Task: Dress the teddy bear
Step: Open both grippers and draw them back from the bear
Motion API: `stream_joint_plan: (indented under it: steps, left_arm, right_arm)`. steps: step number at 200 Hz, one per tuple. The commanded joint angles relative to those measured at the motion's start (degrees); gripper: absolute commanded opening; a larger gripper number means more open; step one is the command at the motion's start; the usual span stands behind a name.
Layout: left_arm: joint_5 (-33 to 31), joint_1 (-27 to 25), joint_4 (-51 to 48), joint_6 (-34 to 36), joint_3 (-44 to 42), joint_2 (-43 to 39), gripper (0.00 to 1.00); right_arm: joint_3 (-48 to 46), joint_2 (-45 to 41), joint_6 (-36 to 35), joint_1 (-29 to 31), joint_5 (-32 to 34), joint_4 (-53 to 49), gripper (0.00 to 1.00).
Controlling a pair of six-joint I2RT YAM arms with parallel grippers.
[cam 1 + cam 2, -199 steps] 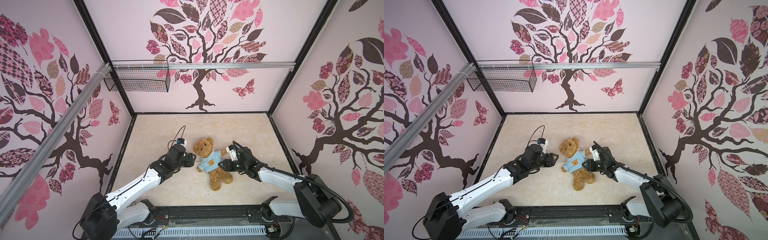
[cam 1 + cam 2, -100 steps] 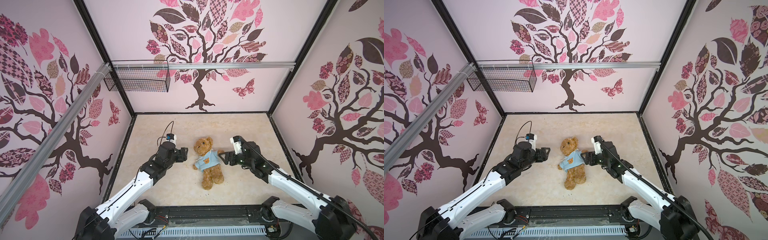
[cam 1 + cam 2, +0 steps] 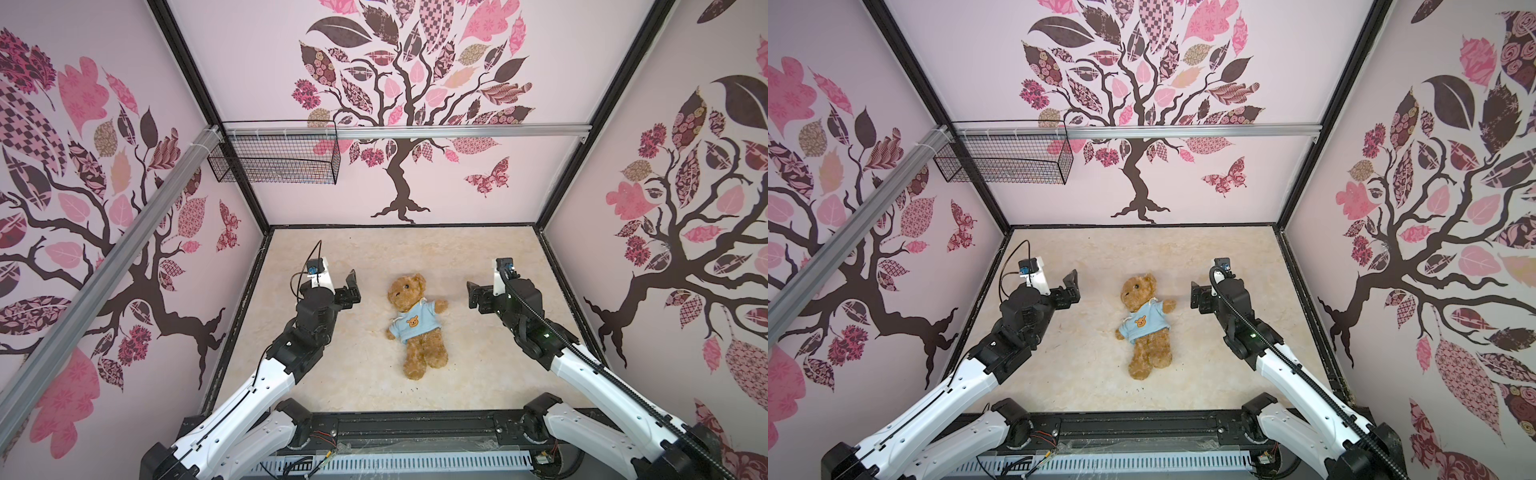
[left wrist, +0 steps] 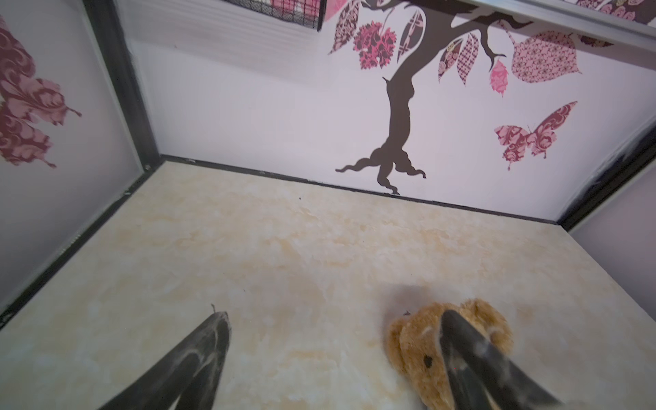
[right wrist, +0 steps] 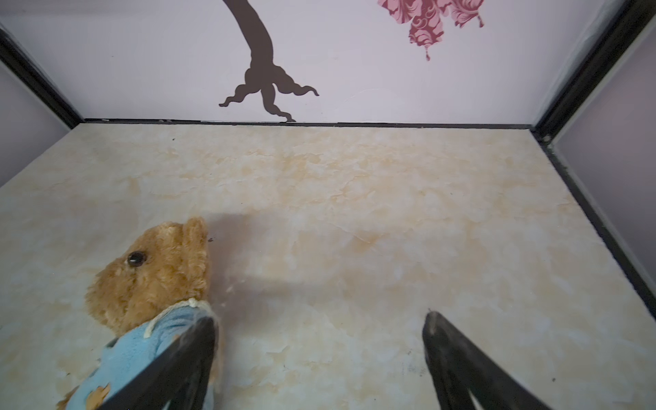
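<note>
The teddy bear (image 3: 407, 291) (image 3: 1138, 293) lies on its back in the middle of the beige table, head toward the back wall. It wears a light blue hoodie (image 3: 415, 322) (image 3: 1144, 322) with an orange bear-face patch. My left gripper (image 3: 351, 292) (image 3: 1073, 291) hovers to the left of its head, open and empty. My right gripper (image 3: 473, 297) (image 3: 1196, 297) hovers to the right of its outstretched arm, also open and empty. In the left wrist view the open gripper (image 4: 333, 316) has the bear's head (image 4: 415, 348) behind one finger. In the right wrist view the open gripper (image 5: 319, 317) has the bear (image 5: 156, 269) beside it.
A black wire basket (image 3: 274, 160) (image 3: 1007, 160) hangs from the aluminium rail high at the back left. Patterned walls close in the table (image 3: 478, 374) on three sides, and a black frame rail (image 3: 415, 428) runs along its front edge.
Both grippers have opened and drawn away from the bear, the left one leftward and the right one rightward. The bear now lies free on the table, in nearly the same spot.
</note>
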Motion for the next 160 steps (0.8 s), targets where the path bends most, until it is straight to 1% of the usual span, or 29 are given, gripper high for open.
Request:
stream_joint_plan:
  steps: [1, 17, 32, 53, 65, 79, 89, 100, 112, 129, 141, 160]
  left_arm:
    - [-6.9, 0.1, 6.7, 6.2, -2.7, -0.3, 0.96]
    - [-8.6, 0.2, 7.7, 8.2, -3.4, -0.2, 0.96]
    - [-9.2, 0.2, 7.7, 8.4, -4.2, -0.5, 0.97]
    - [-8.2, 0.2, 8.1, 6.9, -5.9, -0.8, 0.97]
    - [-6.2, 0.3, 8.0, 4.8, -6.8, -0.7, 0.97]
    - [-1.2, 0.3, 6.5, 1.6, -7.5, -0.2, 0.97]
    - [3.2, 0.3, 4.4, -1.4, -7.4, 0.7, 0.97]
    - [8.7, 0.3, 2.5, -4.9, -7.3, 2.2, 0.96]
    - [15.7, 0.3, 0.2, -7.9, -7.0, 4.3, 0.95]
    - [23.6, 0.3, -1.9, -11.8, -7.3, 7.3, 0.94]
    - [28.8, 0.3, -1.2, -12.9, -8.1, 8.7, 0.93]
    - [32.8, 0.1, 1.3, -15.0, -9.7, 9.7, 0.91]
  right_arm:
    - [1.4, -0.7, -1.7, -0.4, 5.3, 2.8, 0.95]
    - [1.1, -1.2, -1.7, -0.4, 6.6, 3.9, 0.97]
    - [1.1, -1.3, -1.9, -0.4, 6.9, 4.3, 0.98]
    - [1.0, -0.8, -1.8, -0.5, 6.9, 4.8, 0.99]
    - [0.6, -0.4, -1.5, -0.4, 6.8, 5.1, 1.00]
    - [-0.4, 0.1, -0.3, -0.4, 3.4, 5.3, 1.00]
    - [-1.2, 0.8, 0.6, -0.4, -2.9, 5.3, 0.99]
    - [-1.5, 2.6, 2.9, -0.4, -10.1, 4.2, 0.97]
    - [-1.5, 5.3, 5.9, -0.2, -16.0, 3.1, 0.94]
    - [-2.3, 9.4, 8.4, 0.6, -21.2, 3.5, 0.94]
    - [-3.2, 12.1, 9.5, 1.7, -23.1, 4.8, 0.94]
    - [-4.1, 16.5, 11.4, 3.9, -27.4, 8.7, 0.94]
